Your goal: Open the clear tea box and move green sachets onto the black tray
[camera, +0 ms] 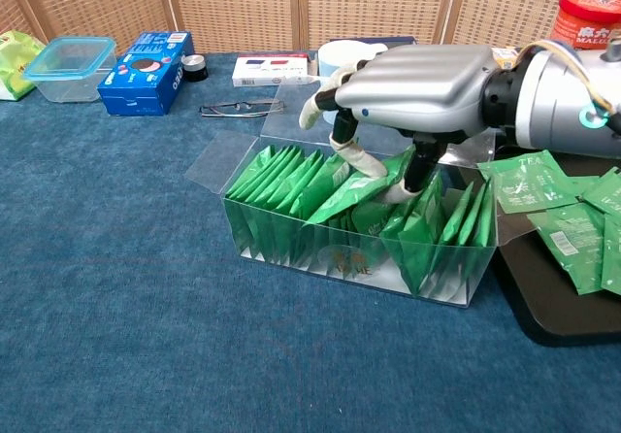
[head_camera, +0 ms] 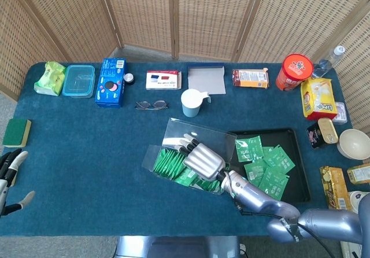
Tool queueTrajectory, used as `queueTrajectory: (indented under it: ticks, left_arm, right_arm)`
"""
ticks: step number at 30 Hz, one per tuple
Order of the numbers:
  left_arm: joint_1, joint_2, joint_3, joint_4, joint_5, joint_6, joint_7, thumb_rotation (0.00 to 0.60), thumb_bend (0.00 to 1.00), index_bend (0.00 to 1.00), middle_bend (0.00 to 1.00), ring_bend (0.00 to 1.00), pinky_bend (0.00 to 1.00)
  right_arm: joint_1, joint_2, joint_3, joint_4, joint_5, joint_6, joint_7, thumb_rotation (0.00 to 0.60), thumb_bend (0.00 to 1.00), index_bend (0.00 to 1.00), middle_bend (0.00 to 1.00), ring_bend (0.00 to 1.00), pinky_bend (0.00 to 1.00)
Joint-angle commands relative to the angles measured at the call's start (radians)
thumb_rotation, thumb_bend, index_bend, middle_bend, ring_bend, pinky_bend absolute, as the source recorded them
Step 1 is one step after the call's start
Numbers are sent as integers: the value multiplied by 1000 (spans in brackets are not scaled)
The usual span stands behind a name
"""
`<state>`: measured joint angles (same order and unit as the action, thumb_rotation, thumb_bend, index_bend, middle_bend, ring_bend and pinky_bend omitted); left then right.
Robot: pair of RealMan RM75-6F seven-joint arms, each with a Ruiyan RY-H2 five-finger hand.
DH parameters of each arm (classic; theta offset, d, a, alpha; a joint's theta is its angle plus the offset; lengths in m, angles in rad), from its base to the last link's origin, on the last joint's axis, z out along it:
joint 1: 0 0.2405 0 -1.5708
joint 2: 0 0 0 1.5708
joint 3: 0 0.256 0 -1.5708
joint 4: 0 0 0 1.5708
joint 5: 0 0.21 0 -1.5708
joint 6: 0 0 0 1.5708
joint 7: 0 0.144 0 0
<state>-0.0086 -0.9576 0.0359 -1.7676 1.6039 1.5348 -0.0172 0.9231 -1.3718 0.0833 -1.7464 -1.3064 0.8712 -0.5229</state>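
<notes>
At the table's left edge my left hand [head_camera: 10, 177] rests idle, fingers apart, holding nothing. Mid-table the clear tea box [camera: 359, 229] stands open, lid folded back, packed with green sachets [camera: 291, 185] on edge. My right hand [camera: 412, 98] reaches into it, thumb and a finger pinching one sachet that is tilted up out of the row. These look light, thin and slick, likely to slide or drag neighbours; a top corner seems the best hold. To the right, the black tray [head_camera: 298, 183] carries several sachets lying flat.
</notes>
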Motion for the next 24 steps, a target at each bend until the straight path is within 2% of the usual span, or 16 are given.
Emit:
queueTrajectory:
  ticks: [1, 9, 24]
  left_arm:
    - [0, 0, 0, 0, 0, 0, 0, 600, 223, 46, 41, 0, 224]
    - [-1, 0, -2, 1, 2, 2, 0, 600, 223, 45, 40, 0, 223]
    - [-8, 8, -12, -24, 13, 13, 19, 600, 223, 45, 40, 0, 221]
  right_arm:
    - [-13, 17, 3, -13, -4, 17, 16, 600, 312, 720, 186, 110, 35]
    - [-73, 101, 0, -64, -30, 94, 66, 600, 313, 730, 191, 115, 35]
    - [-234, 307, -39, -197, -143, 281, 152, 600, 315, 730, 201, 123, 35]
